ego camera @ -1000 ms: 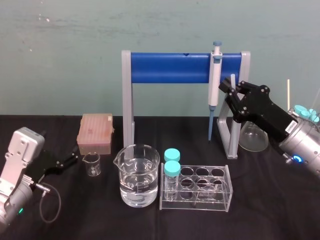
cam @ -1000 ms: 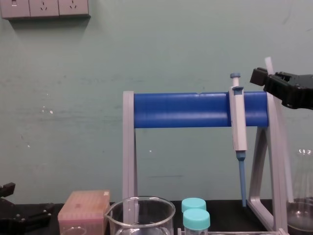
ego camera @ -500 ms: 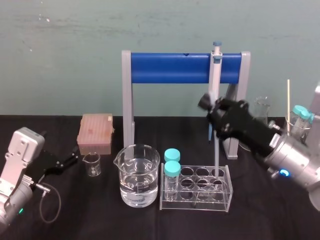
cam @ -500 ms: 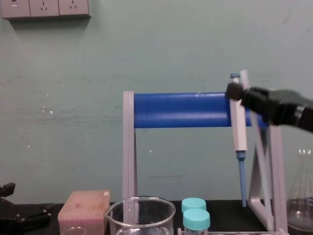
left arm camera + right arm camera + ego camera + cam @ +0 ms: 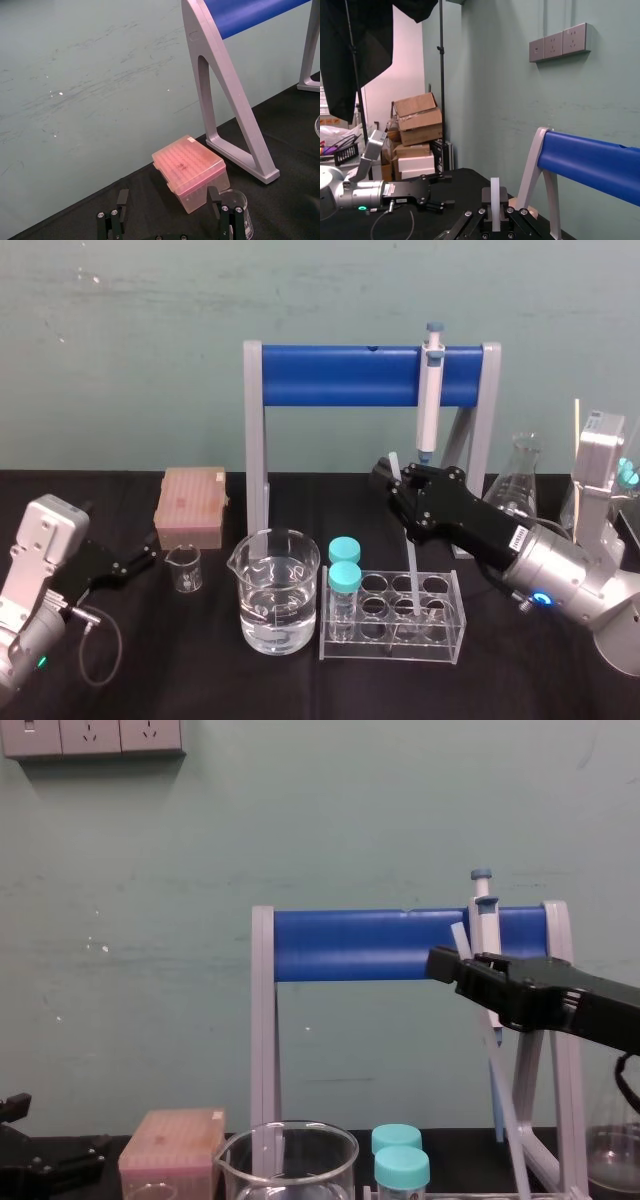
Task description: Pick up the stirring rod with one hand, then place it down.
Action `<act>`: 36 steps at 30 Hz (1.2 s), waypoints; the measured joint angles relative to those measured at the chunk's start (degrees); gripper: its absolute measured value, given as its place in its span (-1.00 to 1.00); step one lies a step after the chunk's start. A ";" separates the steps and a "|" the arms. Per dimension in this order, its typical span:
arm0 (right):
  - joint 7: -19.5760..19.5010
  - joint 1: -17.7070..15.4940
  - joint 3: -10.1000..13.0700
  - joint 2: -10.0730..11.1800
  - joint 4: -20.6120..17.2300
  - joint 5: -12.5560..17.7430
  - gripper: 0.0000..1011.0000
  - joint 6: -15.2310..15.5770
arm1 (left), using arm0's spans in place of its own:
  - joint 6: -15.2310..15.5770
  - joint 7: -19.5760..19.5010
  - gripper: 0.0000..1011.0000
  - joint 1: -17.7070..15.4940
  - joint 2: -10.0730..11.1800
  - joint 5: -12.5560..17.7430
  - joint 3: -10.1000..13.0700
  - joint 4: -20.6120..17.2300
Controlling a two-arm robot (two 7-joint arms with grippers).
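Black cloth covers the surface (image 5: 200,670) before a pale green wall, and on it stand a blue-barred stand (image 5: 340,377) with a pipette (image 5: 430,390) hanging from it, a beaker of water (image 5: 275,590), a clear tube rack (image 5: 395,618) and a pink box (image 5: 190,505). Reaching in from the right side, the right hand (image 5: 396,480) is above the rack and pinches the stirring rod (image 5: 411,565) near its upper end. The rod hangs nearly upright, a little tilted, and its lower end is down among the holes of the rack. I cannot tell if it touches the bottom there. The left hand (image 5: 138,562) rests low at the left side of the surface, near the pink box, with its fingers spread apart and nothing between them. To my judgement the picking up is done and the placing down is now in hand. The next move probably calls for lowering the rod gently until its tip finds support, and only then parting the fingers, because such a thin rod can slip sideways or knock the rack wall.
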 joint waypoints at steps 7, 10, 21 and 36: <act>0.52 2.12 -1.04 -1.37 3.46 -0.81 -0.86 -1.18 | 0.00 0.00 0.98 0.00 0.00 0.00 0.00 0.00; 0.77 2.55 -1.49 -1.73 4.57 -1.11 -0.86 -1.28 | 0.00 0.00 0.98 0.00 0.00 0.00 0.00 0.00; 1.34 3.41 -2.64 -3.12 8.03 -1.64 -0.86 -1.46 | 0.00 0.00 0.98 0.00 0.00 0.00 0.00 0.00; 1.40 4.15 -2.91 -4.59 11.60 -2.81 -0.86 -2.55 | 0.00 0.00 0.98 0.00 0.00 0.00 0.00 0.00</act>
